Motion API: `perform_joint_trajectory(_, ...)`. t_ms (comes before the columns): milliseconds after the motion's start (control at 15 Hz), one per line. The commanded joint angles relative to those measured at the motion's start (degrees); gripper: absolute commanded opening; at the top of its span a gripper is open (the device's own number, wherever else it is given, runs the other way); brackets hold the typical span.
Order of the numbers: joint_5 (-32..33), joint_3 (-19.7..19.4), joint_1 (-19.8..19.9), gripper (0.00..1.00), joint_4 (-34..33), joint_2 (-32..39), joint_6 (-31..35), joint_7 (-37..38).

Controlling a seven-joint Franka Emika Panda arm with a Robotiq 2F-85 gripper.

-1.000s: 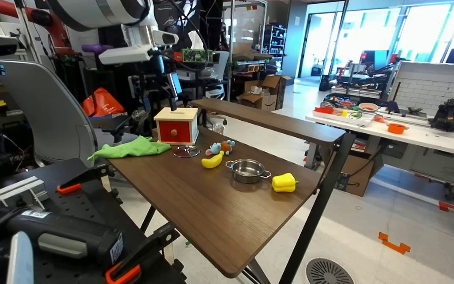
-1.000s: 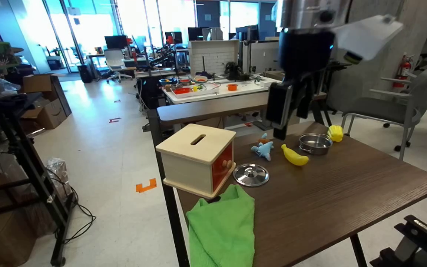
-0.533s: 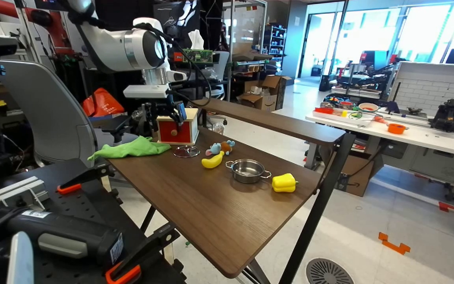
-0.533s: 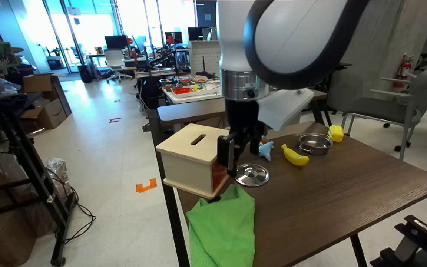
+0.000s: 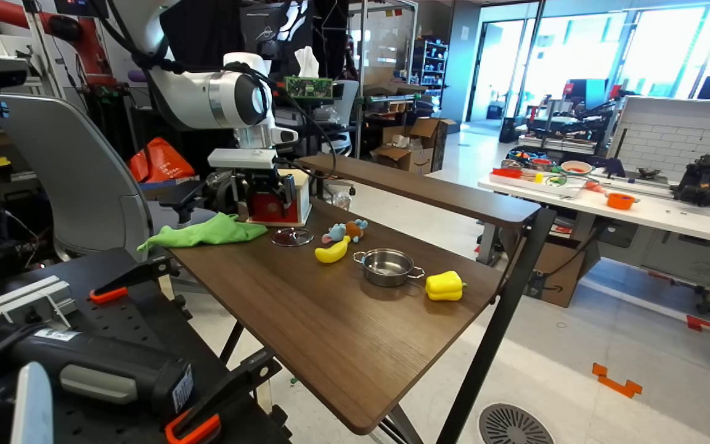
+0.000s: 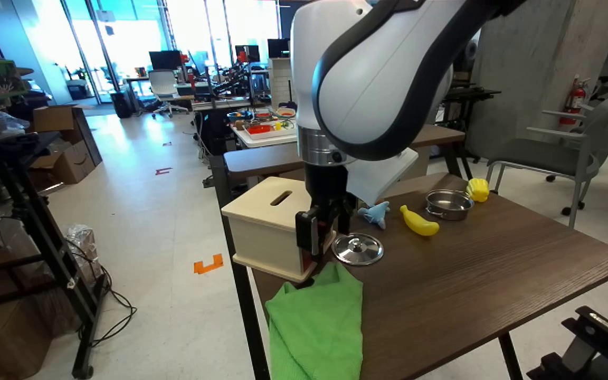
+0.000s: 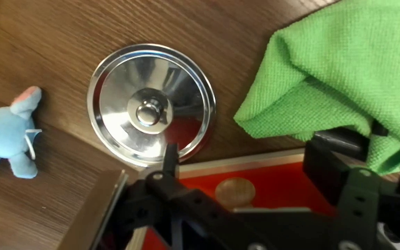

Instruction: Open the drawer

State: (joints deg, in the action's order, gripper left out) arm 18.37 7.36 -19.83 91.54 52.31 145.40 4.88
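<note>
Red and flat-faced, the drawer [image 7: 280,182] sits just beside the 2 spread jaws of the black gripper [image 7: 241,158], its round wooden knob [image 7: 235,191] showing between them, so pinch it squarely and pull straight, minding the round silver metal lid [image 7: 123,104] near the jaws.

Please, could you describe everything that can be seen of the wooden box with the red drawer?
The box looks like pale wood, with an oblong slot on top and a slightly jutting base. One side has a red drawer with a round wooden knob; it seems shut. The box stands upright near an end of the table. In the wrist view the knob appears between the sides of the open claw; whether they touch it I cannot tell.
</note>
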Motion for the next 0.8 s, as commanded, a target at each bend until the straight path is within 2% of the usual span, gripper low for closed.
perform_joint_trajectory(0, -1.8, -0.9, -1.0, 0.58, -3.4, 1.4, -2.0, -2.1)
perform_joint_trajectory(467, -1.3, -2.0, -1.4, 0.05, -1.5, 0.2, -1.7, -1.7)
perform_joint_trajectory(533, -1.2, -2.2, -1.5, 0.0, -1.0, -0.1, -1.5, -1.5)
perform_joint_trajectory(733, -0.9, -2.6, -1.5, 0.0, 0.9, -1.1, -1.2, -1.5)
